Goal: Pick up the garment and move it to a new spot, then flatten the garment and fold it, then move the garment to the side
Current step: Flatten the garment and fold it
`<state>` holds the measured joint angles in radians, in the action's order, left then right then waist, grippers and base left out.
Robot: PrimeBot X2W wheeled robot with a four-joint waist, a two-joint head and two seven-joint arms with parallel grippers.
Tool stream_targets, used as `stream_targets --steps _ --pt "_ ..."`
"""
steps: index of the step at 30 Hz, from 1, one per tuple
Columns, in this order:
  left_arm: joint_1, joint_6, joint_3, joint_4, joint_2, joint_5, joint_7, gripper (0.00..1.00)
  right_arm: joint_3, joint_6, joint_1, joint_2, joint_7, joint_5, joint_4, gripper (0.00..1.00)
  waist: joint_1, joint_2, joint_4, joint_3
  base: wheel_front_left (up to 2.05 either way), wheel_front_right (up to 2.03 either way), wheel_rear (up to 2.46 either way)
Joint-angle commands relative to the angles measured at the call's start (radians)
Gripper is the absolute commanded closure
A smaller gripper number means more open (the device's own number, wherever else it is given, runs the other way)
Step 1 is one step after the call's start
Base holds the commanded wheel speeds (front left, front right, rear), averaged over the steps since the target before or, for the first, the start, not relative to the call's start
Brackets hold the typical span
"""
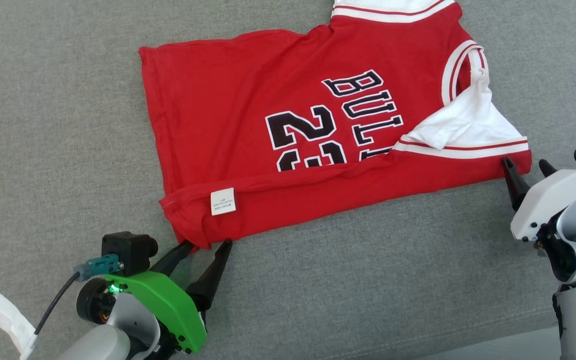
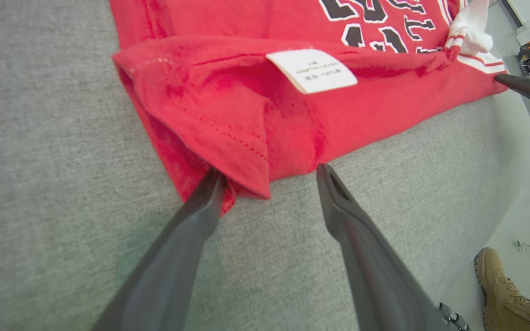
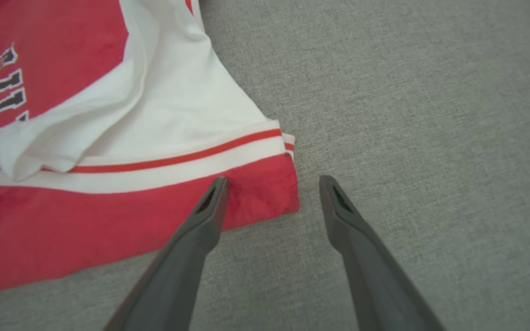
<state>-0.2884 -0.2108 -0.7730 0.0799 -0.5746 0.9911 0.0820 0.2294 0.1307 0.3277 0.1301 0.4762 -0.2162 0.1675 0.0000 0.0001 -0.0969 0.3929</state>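
In the head view, the left gripper [image 1: 208, 245] sits at 7 o'clock, fingers spread wide around the near corner of the red garment [image 1: 278, 125]. The garment lies on grey fabric [image 1: 68, 100] from centre to 1 o'clock. The right gripper [image 1: 524, 162], at 3 o'clock, is equally spread at the other near corner.

Left wrist view: that corner lies ungripped between the parted fingers, with a white label [image 2: 311, 70] at 12 o'clock.

Right wrist view: one fingertip is over the red hem and the other over the fabric, with nothing held.
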Motion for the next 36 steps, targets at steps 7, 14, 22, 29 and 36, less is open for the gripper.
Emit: stream_targets --steps 7,14,22,29,36 --pt "-0.019 0.031 -0.003 -0.043 -0.008 0.012 0.01 1.0 -0.008 0.0 0.031 -0.004 0.005 0.001 0.077 1.0 0.0 -0.0001 0.002 0.007 0.0 0.0 0.0" --pt "-0.018 0.091 0.014 -0.019 -0.056 0.054 0.035 1.0 0.017 -0.001 0.075 -0.013 -0.001 -0.045 0.162 1.0 0.0 -0.0001 0.011 -0.012 0.0 0.0 0.0" --pt "0.062 0.152 0.016 0.068 -0.147 0.124 0.072 1.0 -0.002 -0.001 0.016 0.074 0.08 -0.151 0.097 1.0 0.0 -0.0001 0.017 -0.083 0.0 0.0 0.0" --pt "0.194 0.126 0.01 0.192 -0.21 0.165 0.051 1.0 0.0 -0.001 -0.153 0.188 0.259 -0.261 -0.082 1.0 0.0 -0.0001 0.014 -0.121 0.0 0.0 0.0" --pt "0.256 0.121 -0.028 0.187 -0.179 0.158 0.034 0.69 0.017 -0.001 -0.27 0.186 0.315 -0.264 -0.164 0.62 0.0 -0.0001 0.017 -0.102 0.0 0.0 0.0"
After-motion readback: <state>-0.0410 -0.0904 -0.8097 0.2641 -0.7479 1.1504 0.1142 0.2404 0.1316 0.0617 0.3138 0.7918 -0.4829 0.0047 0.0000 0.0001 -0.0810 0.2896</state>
